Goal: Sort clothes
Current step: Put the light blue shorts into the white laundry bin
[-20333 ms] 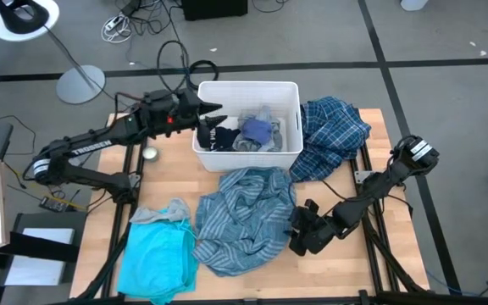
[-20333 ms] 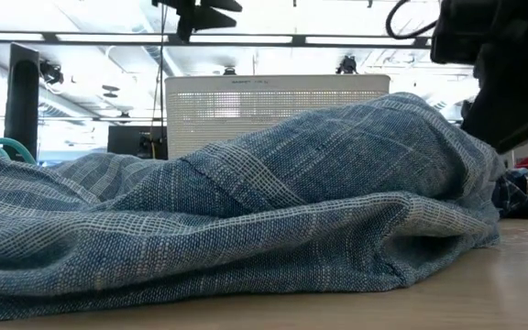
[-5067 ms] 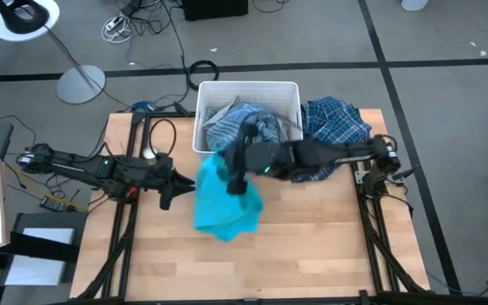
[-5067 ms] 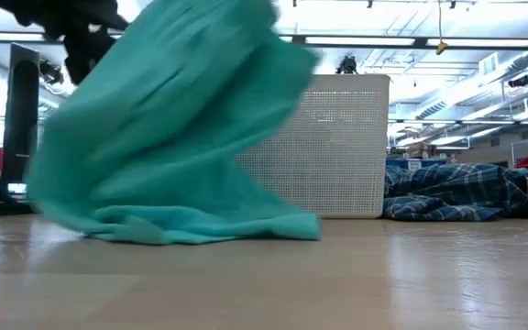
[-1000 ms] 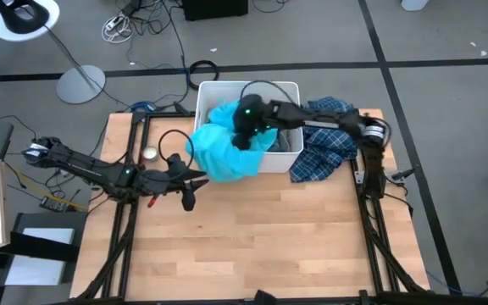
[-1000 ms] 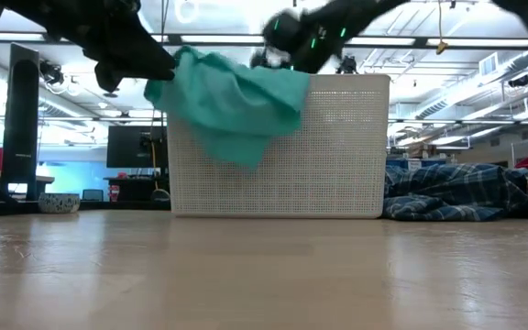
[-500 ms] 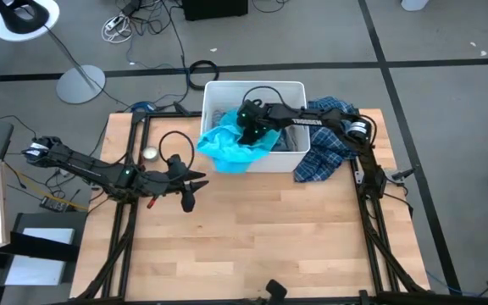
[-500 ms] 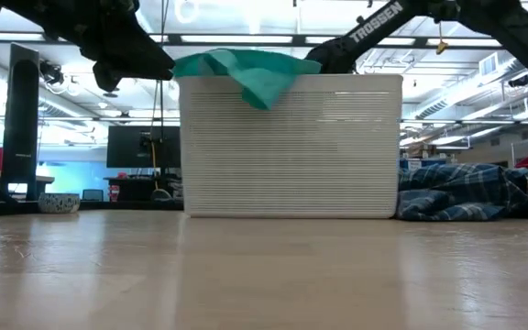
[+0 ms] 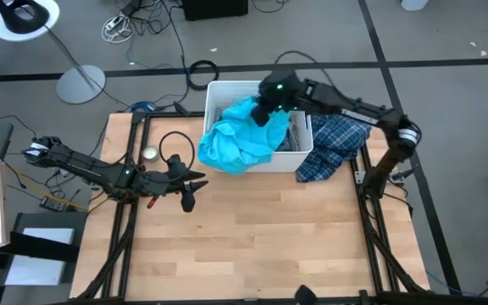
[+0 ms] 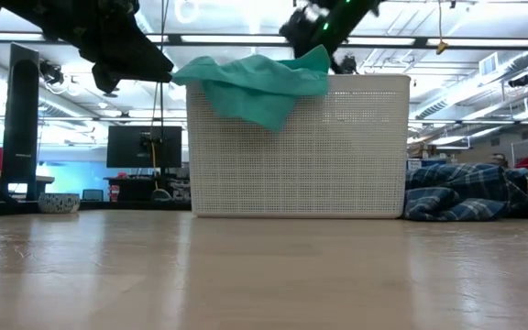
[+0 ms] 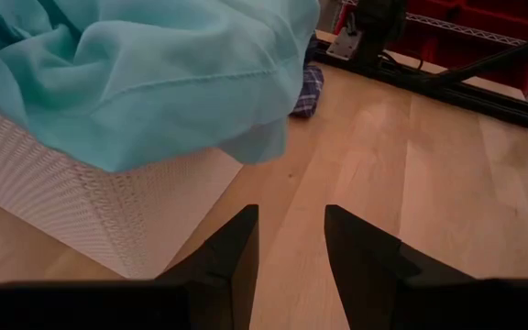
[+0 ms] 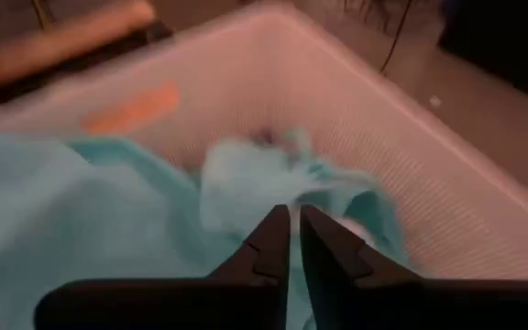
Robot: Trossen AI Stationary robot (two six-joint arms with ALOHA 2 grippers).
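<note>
The right gripper (image 12: 290,240) now hangs over the white bin (image 9: 299,144), its jaws drawn nearly together with only a thin slit between them and nothing visibly pinched — half a second ago it was lower, buried in the heap, so it has let the turquoise garment (image 9: 237,140) go and lifted clear toward the bin's far side. The cloth fills the near-left part of the bin and spills over the front rim, a fold hanging down the outer wall in the low view; it sits a little fuller on the rim than a moment ago. The bin itself has slid slightly to the right across the worktop (image 9: 252,237) in the last second.

The left gripper (image 11: 288,240) is where it was, well above the worktop just left of the bin, jaws apart and empty, pointed at the bin's corner.

The plaid shirt (image 9: 333,144) lies bunched on the worktop against the bin's right side, untouched. By my reading the turquoise piece counts as delivered, if untidily — the plaid shirt is the one garment still outside.
</note>
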